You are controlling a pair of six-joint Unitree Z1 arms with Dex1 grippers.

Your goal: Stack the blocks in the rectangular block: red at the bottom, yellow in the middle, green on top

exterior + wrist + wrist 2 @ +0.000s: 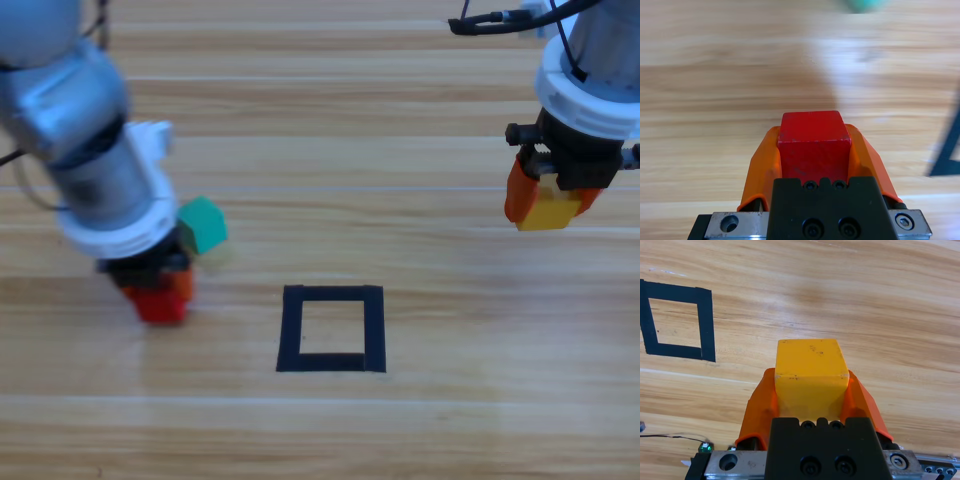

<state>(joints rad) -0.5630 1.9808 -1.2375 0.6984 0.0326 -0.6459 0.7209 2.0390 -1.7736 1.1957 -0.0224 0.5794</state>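
Note:
My left gripper (158, 298) is shut on the red cube (160, 303), left of the black tape rectangle (331, 328); in the left wrist view the red cube (813, 145) sits between the orange jaws of my left gripper (813, 142). The teal-green cube (203, 225) rests on the wood just beside and behind the left wrist, and only its edge (865, 4) shows in the left wrist view. Far right, my right gripper (548, 208) holds the yellow cube (547, 210) above the table; the yellow cube (811, 375) fills the jaws of my right gripper (811, 377).
The tape rectangle (677, 320) encloses bare wood, and a corner of the tape (947, 155) shows at the right of the left wrist view. Black cables (495, 22) hang near the right arm at the top.

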